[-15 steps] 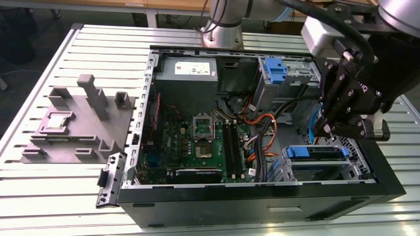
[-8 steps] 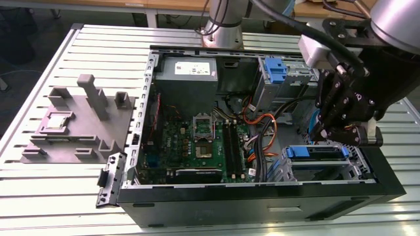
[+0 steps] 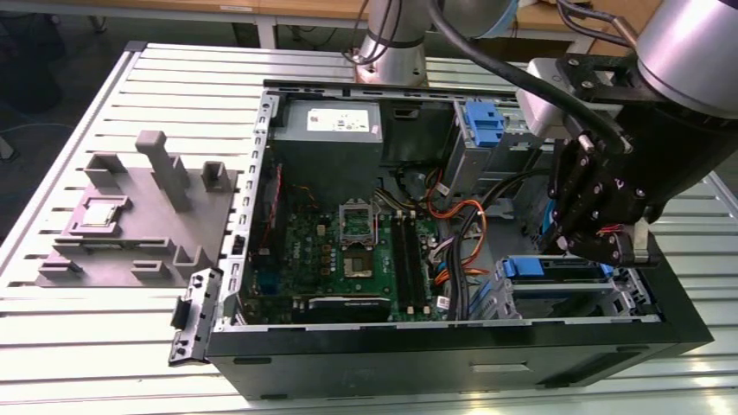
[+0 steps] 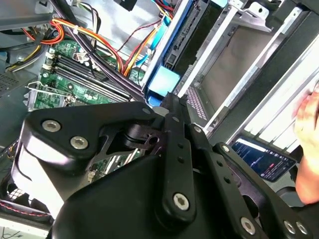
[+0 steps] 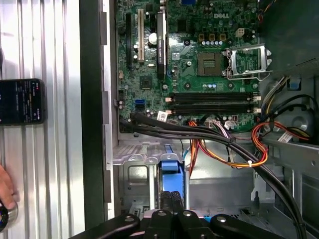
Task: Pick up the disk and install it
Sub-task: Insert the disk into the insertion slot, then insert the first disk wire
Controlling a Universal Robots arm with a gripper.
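The disk stands edge-on in the metal drive cage at the front corner of the open computer case, on the exterior view's right; its blue plastic frame [image 3: 551,267] [image 4: 162,81] [image 5: 169,169] shows, while most of its metal body is hidden by the cage. My gripper [image 3: 607,251] [image 4: 168,101] [image 5: 171,195] hangs right over that cage. Its black fingers are shut together with nothing visible between them. In both wrist views their tips meet the end of the disk's blue frame.
Black and orange cables [image 5: 234,155] run beside the cage over the motherboard [image 3: 346,251]. A grey power supply [image 3: 328,121] and an upright blue latch piece [image 3: 485,121] sit at the case's back. A grey fixture [image 3: 138,216] lies on the slatted table. A phone [image 5: 22,101] and a person's hand [image 4: 306,124] are alongside the case.
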